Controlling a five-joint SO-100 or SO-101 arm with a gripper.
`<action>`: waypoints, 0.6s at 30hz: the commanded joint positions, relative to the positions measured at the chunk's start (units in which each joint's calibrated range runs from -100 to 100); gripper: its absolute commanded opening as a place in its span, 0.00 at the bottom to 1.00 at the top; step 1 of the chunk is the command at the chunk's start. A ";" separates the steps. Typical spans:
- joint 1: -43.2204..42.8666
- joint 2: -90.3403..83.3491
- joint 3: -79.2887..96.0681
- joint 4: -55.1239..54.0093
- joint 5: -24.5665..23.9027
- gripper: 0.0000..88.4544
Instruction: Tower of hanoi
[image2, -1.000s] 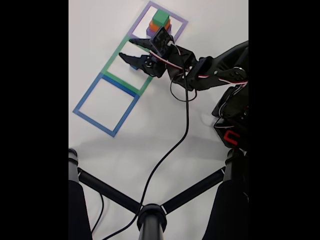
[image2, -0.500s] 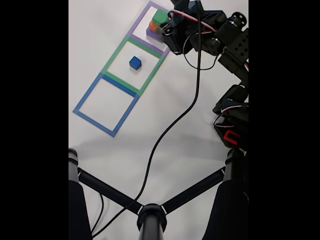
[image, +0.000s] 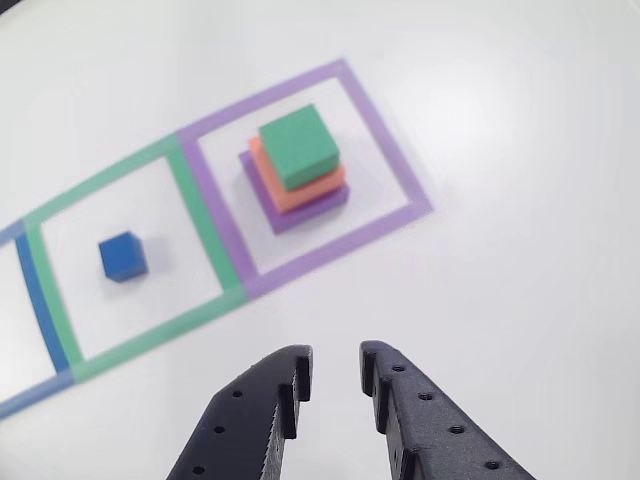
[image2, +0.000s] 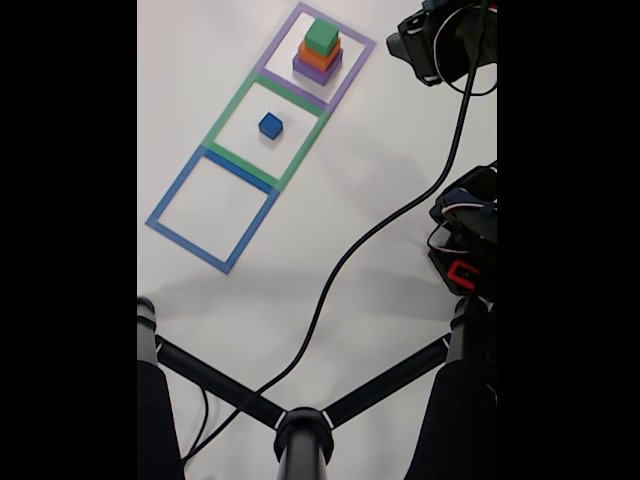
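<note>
Since a second ago my gripper (image: 335, 372) has left the blue cube (image: 123, 256) inside the green outline and pulled back, jaws slightly apart, empty. Next (I judge) I take the green block (image: 297, 146), atop salmon-orange and purple in the purple outline.

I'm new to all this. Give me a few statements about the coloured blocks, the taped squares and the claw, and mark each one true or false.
1. The small blue foam cube sits alone inside the green tape square. True.
2. The green foam block lies at the bottom of the stack. False: it is on top, over the salmon-orange foam block and the purple foam block.
3. The black two-finger gripper is holding the blue cube. False: its fingers are apart with nothing between them.
4. The stack stands inside the purple tape square. True.
5. The blue tape square holds a block. False: nothing lies inside it.
</note>
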 joint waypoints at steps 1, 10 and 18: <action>2.87 -3.68 3.13 -1.51 1.18 0.03; 5.77 -8.57 21.85 -21.99 1.18 0.23; 6.91 -7.21 33.29 -36.96 1.18 0.32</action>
